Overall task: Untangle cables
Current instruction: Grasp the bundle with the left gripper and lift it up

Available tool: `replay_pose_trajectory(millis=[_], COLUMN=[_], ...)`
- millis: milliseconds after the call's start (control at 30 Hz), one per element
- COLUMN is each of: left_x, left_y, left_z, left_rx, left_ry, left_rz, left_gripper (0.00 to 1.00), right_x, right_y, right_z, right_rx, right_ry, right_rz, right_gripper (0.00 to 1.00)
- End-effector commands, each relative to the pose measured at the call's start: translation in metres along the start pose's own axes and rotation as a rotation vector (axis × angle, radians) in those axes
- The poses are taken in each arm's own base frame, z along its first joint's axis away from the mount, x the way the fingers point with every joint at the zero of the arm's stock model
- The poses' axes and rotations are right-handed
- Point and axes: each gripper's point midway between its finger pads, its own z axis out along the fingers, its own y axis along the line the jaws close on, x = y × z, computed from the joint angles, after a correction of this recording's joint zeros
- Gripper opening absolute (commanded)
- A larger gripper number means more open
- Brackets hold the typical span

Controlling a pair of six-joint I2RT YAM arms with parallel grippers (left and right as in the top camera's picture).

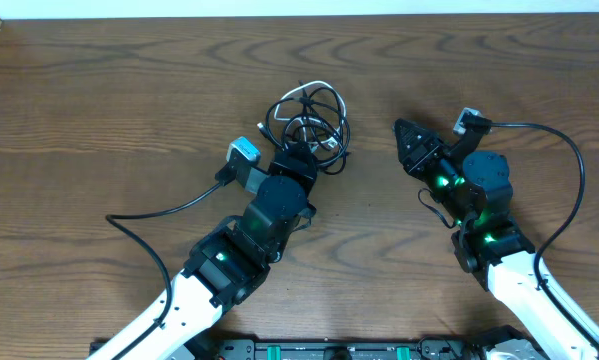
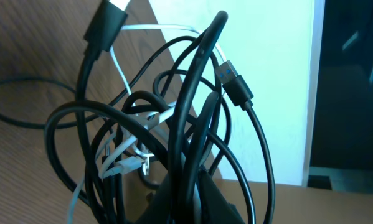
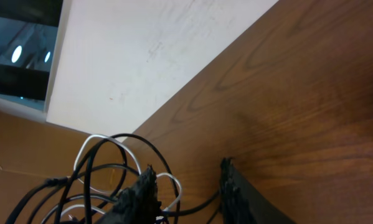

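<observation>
Clamping the tangled cables (image 1: 309, 118) in your left gripper (image 1: 296, 152), jaws closed at their near edge, your right gripper (image 1: 407, 138) right of the cables, jaws parted, not touching.

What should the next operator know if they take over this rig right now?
Grippers: left gripper shut on the cables, at the bundle's near edge. The right gripper is open, empty and apart from the bundle, on its right.
Where: the cables form one black-and-white knotted bundle near the middle of the table.
Done: bundle gripped; no cord separated yet.
Left: the right arm should probably take a loose loop or plug end and draw it out, then repeat.
</observation>
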Motion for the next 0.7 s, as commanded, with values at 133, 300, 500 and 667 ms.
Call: replay_pose_trajectory(millis=[133,300,500,667], left_x=[-0.0031,-0.0031,-0.0031,-0.0029], left_y=[-0.0009,0.0001,0.0001,0.0001], left_z=[-0.0029,-0.0028,-0.0028,-0.0028], left_rx=[-0.002,-0.007,-0.007,-0.007], left_ry=[-0.008,-0.008,-0.008,-0.007], left_rz=[-0.037,-0.020,0.022,0.022], left_gripper=[0.17,0.10,0.08,0.08], right_x=[-0.0014,-0.0015,-0.0016,-0.0013], right_y=[0.0047,0.0048,0.0047,0.0039], right_z=[0.0015,0.0015,0.0015,0.0015], right_rx=[-0.010,-0.010,-0.010,-0.007], right_ry=[0.000,0.000,-0.001,0.000], right_rz=[0.006,0.006,0.006,0.006], right_gripper=[0.32,0.30,0.17,0.01])
